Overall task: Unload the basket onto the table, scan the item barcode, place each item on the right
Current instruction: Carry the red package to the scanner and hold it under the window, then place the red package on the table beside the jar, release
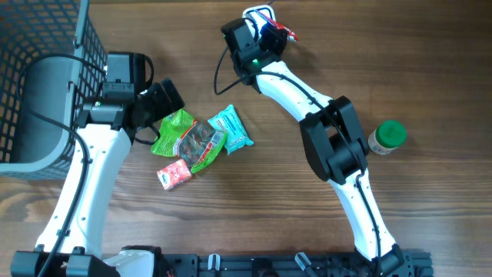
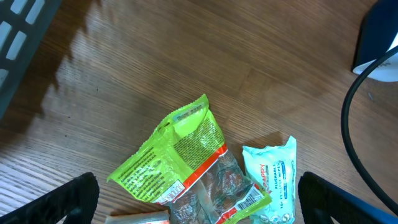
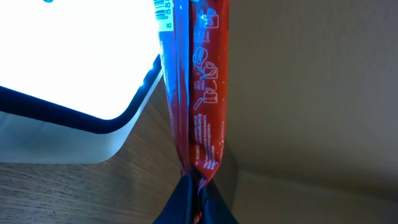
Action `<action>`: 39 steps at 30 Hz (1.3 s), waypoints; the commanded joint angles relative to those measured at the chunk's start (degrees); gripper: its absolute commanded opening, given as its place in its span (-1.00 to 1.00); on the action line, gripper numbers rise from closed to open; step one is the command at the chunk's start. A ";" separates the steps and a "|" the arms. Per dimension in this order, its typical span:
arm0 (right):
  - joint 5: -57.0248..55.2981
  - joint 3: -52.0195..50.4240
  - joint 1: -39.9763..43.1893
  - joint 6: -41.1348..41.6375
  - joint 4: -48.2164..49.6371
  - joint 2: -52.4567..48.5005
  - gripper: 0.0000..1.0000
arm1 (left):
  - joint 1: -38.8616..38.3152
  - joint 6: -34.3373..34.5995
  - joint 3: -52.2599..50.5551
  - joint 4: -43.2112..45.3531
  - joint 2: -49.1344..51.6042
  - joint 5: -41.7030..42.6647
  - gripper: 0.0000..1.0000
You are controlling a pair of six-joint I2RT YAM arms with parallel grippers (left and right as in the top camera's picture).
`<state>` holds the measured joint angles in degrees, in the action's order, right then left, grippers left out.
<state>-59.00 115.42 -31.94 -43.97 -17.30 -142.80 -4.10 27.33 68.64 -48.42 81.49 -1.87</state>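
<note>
Red sachet (image 3: 202,93) was pinched in the closed right gripper (image 3: 196,202), barcode end held against the lit scanner (image 3: 62,62). Scan judged in progress, unconfirmed. Left gripper (image 1: 163,100) was spread wide, empty, over the green packet (image 2: 180,155).

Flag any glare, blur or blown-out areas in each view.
Overhead: even light, sharp, shadows soft. Left wrist: green packet crisp, left fingers dark and blurred at the bottom corners. Right wrist: white surface upper left blown out; red sachet close to the lens, its print sharp.
</note>
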 commanded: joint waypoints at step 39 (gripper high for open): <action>81.13 -30.95 8.98 47.21 -35.93 37.44 0.15 | 0.15 0.55 0.37 0.15 0.04 -0.15 1.00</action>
<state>17.15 85.69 -15.64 4.49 -56.47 -105.51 -4.12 27.33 68.64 -48.38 81.54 -1.85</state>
